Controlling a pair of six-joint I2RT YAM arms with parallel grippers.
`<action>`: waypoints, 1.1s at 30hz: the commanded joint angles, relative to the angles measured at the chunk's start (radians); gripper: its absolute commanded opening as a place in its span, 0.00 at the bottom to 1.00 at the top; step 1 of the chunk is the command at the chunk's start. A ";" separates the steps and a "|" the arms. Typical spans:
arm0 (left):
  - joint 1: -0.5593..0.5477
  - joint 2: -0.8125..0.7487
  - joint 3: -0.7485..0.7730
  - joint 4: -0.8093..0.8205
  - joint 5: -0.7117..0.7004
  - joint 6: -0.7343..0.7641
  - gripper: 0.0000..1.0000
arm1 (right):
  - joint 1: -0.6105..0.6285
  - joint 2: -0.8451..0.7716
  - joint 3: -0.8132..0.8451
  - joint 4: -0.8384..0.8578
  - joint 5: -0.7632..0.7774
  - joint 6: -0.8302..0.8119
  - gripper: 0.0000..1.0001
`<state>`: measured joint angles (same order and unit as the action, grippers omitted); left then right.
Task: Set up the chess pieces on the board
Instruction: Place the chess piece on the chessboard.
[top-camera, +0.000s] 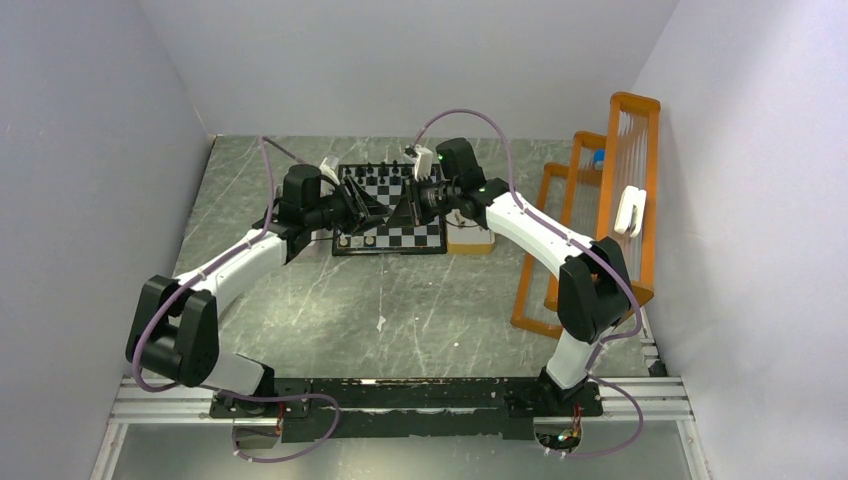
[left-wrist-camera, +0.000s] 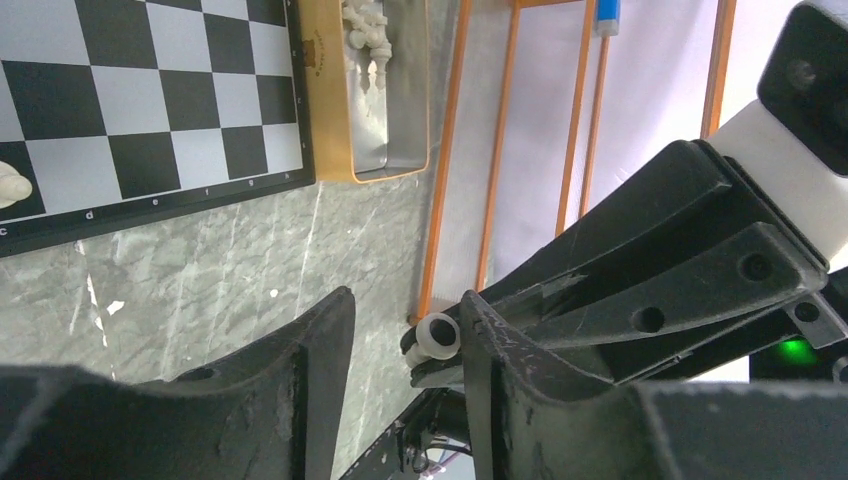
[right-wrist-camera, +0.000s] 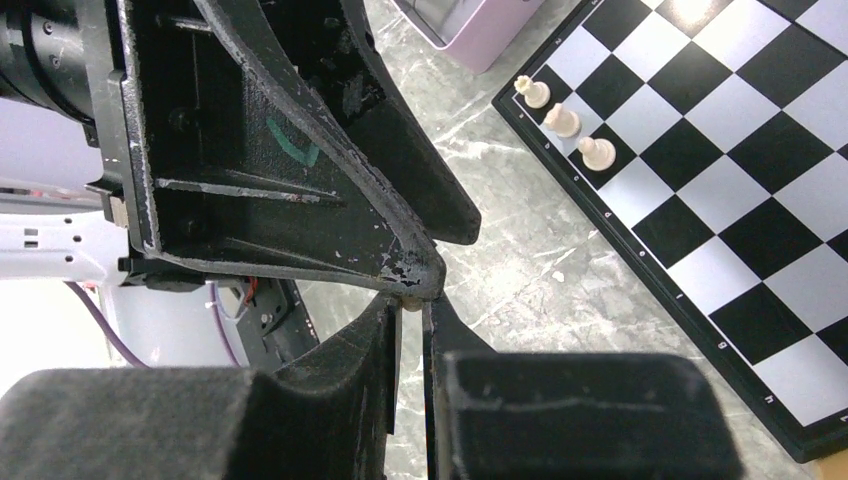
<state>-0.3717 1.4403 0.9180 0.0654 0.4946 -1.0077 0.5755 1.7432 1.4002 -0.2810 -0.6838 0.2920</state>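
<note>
So from the overhead camera, both arms reach in and meet nose to nose over the board (top-camera: 392, 228). The left end effector (top-camera: 375, 210) and right end effector (top-camera: 405, 208) are almost touching. It looks like a hand-off to me, which would explain the crowding. Black chessmen (top-camera: 375, 172) line the far edge and a few cream chessmen (top-camera: 346, 240) sit along the near one.

Left wrist camera: its own fingers stand partly apart with nothing clamped. A cream piece (left-wrist-camera: 437, 336) hangs in the gap, right up against one finger and off the tabletop (left-wrist-camera: 200, 270). It's pinched in the tips of the other arm. Only its round end shows, facing across the gap, so I'd guess the long axis lies sideways rather than upright, but can't be sure. More spares lie in the tan tray (left-wrist-camera: 325, 90).

Right wrist camera: the fingers are squeezed nearly together on a tiny pale speck, presumably that same piece. Three cream chessmen stand upright along the board's edge.
</note>
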 joint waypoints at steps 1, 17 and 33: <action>0.005 0.016 -0.022 0.028 -0.001 -0.001 0.45 | 0.002 0.005 0.019 0.058 0.006 0.019 0.14; 0.005 0.046 -0.052 0.077 -0.004 -0.029 0.24 | 0.005 -0.027 -0.045 0.088 0.105 0.017 0.16; 0.005 0.057 -0.067 0.108 -0.024 -0.061 0.23 | 0.008 -0.073 -0.134 0.223 0.118 0.077 0.14</action>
<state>-0.3668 1.4910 0.8608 0.1574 0.4721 -1.0634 0.5838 1.7103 1.2774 -0.1505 -0.5755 0.3531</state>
